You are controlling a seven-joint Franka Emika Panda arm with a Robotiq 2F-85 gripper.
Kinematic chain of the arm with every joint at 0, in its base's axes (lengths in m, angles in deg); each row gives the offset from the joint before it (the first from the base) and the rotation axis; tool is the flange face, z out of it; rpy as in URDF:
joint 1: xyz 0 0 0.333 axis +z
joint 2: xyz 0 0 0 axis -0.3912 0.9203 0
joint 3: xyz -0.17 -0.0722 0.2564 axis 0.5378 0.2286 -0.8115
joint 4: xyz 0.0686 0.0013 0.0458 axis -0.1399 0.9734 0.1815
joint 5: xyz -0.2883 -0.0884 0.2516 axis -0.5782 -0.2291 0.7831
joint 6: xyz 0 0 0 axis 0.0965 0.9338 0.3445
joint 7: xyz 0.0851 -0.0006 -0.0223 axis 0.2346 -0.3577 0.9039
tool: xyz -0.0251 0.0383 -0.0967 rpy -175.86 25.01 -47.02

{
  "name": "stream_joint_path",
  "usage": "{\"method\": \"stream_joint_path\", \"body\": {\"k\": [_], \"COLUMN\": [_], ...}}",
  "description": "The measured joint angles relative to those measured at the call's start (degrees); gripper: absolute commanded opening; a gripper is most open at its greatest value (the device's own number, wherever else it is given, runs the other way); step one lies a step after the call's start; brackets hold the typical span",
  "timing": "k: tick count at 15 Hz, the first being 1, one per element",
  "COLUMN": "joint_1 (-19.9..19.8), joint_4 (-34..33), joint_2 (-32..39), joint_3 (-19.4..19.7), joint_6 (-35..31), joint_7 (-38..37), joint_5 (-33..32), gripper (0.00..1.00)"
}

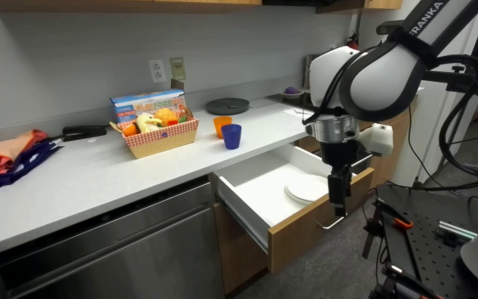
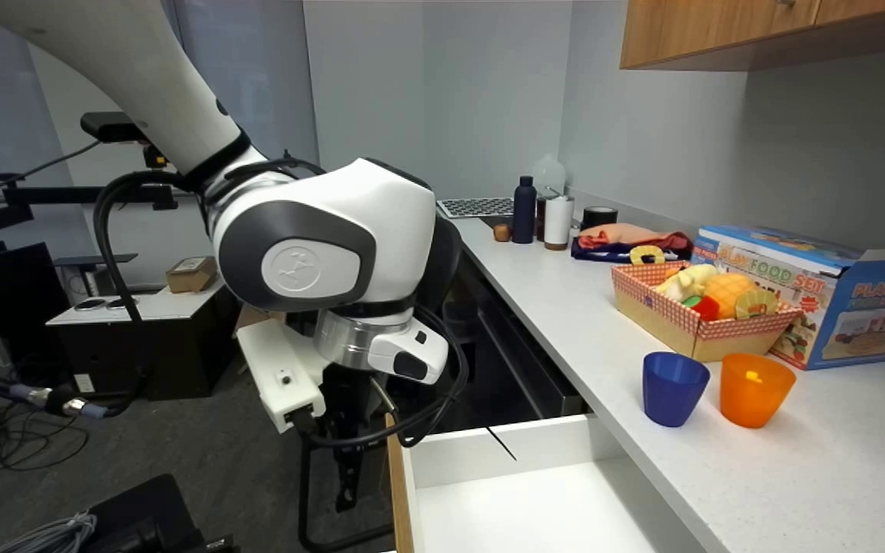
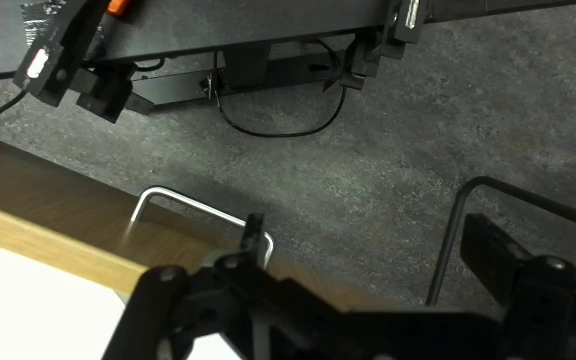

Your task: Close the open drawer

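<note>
The drawer (image 1: 301, 234) stands pulled out just beside the jaws; its handle (image 3: 193, 203) lies near, mostly outside their gap, contact indeterminate. The gripper (image 3: 365, 230) grasps nothing, jaws spread wide. Closing appears not yet begun; the inward push remains.

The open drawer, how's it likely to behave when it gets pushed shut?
The drawer will probably slide straight, given the metal rail along its side. Its wooden front looks stiff, so it shouldn't bend much. The white plates inside may shift or rattle, since they seem to lie loose.
</note>
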Motion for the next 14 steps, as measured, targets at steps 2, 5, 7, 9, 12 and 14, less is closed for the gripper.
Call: {"method": "stream_joint_path", "body": {"k": [2, 5, 7, 9, 12, 14], "joint_1": [-0.1, -1.9, -3.3, -4.2, -4.5, -4.5], "joint_4": [0.0, 0.1, 0.2, 0.2, -0.2, -0.8], "joint_2": [0.3, 2.5, 5.0, 7.9, 12.1, 14.7], "joint_3": [-0.1, 0.7, 1.4, 1.8, 1.8, 1.5], "joint_6": [0.0, -1.4, -3.4, -5.8, -9.7, -12.2], "joint_7": [-0.7, -0.8, -0.7, -0.6, -0.4, -0.4], "joint_5": [0.0, -0.1, 0.0, 0.5, 2.6, 3.9], "gripper": [1.00, 1.00, 1.00, 1.00, 1.00, 1.00]}}
